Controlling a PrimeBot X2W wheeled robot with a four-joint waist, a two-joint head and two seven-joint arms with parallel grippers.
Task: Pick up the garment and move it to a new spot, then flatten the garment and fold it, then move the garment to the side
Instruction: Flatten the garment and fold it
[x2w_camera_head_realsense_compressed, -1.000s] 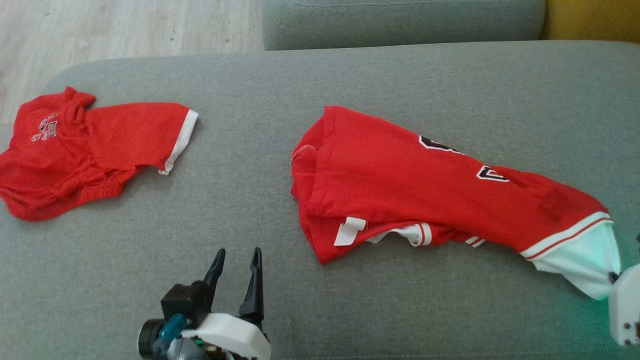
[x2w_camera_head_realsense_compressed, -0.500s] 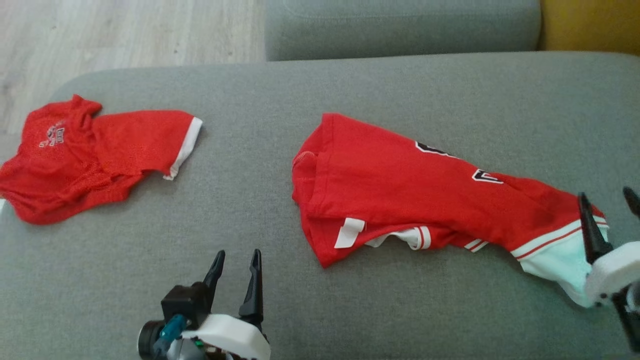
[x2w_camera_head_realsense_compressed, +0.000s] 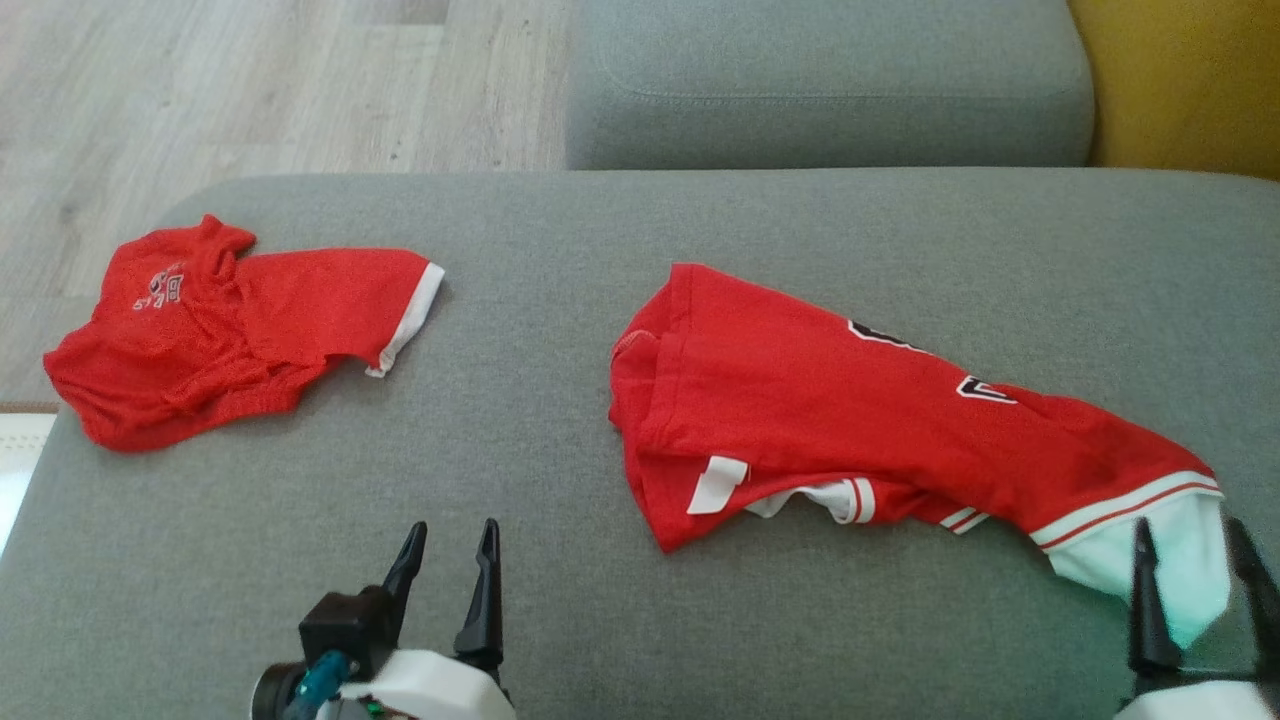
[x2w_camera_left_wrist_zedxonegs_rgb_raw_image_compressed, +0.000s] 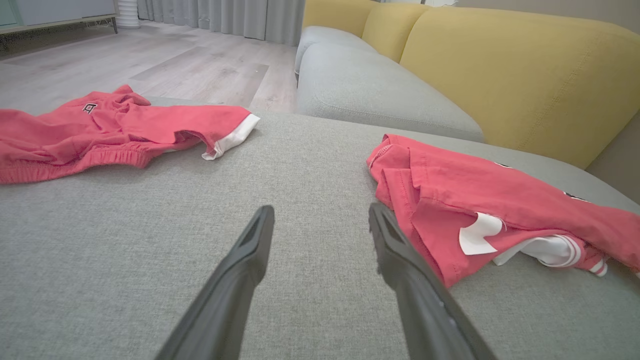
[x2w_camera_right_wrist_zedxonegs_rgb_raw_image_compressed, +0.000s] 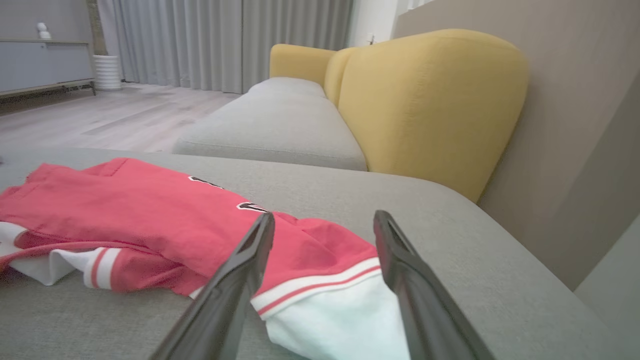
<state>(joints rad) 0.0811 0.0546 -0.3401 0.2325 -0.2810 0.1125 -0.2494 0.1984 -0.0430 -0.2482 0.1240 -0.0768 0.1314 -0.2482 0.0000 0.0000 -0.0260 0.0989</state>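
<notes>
Red jersey (x2w_camera_head_realsense_compressed: 880, 420) sprawled on grey sofa cushion (x2w_camera_head_realsense_compressed: 560, 250), right of centre, white hem (x2w_camera_right_wrist_zedxonegs_rgb_raw_image_compressed: 325, 320) lying between fingers of right gripper (x2w_camera_head_realsense_compressed: 1188, 532), spread wide and gripping nothing. Left gripper (x2w_camera_head_realsense_compressed: 452, 528) likewise parted and empty, low over bare cushion, apart from jersey's bunched near edge. Judged best: lower right fingers onto striped band, pinch both layers rather than top one alone, bring left across to crumpled red edge, lift together without dragging. Leave smaller red garment (x2w_camera_head_realsense_compressed: 230, 330) at far left alone.
</notes>
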